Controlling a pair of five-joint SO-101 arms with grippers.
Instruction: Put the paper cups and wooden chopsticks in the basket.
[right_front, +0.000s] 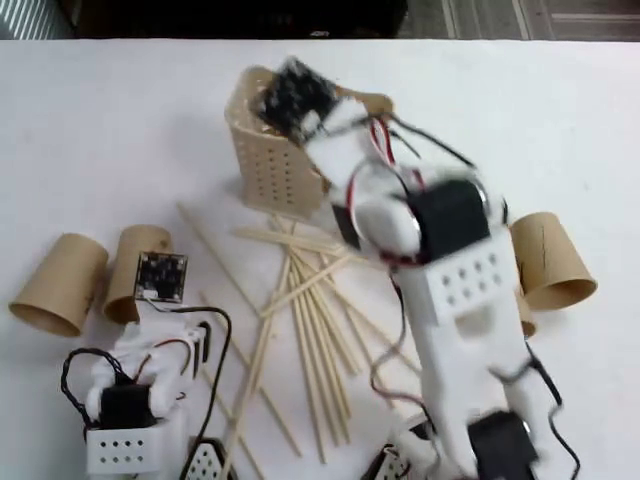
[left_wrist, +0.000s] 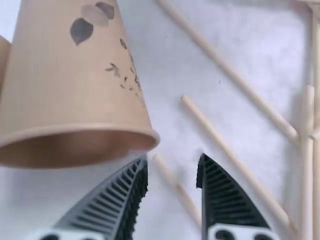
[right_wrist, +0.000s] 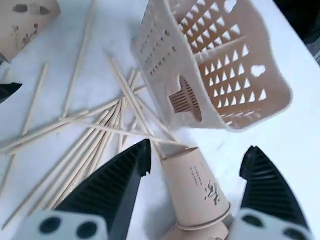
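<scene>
Several wooden chopsticks (right_front: 310, 320) lay scattered across the middle of a white surface (right_front: 100, 130), with a dark strip of room beyond its far edge. Past them stood the basket (right_front: 270, 170) — tan, its walls pierced with small holes. Two brown paper cups (right_front: 60, 285) lay on their sides at one end, two more (right_front: 550, 260) at the other. The left claw (left_wrist: 172, 160) was open beside a leaf-printed cup's rim (left_wrist: 75, 135); the right claw (right_wrist: 197, 147) gaped wide — nothing between its fingers, near the basket.

Paper cups (right_front: 60, 283) and chopsticks (right_front: 305, 300) lie on white table (right_front: 100, 120).
</scene>
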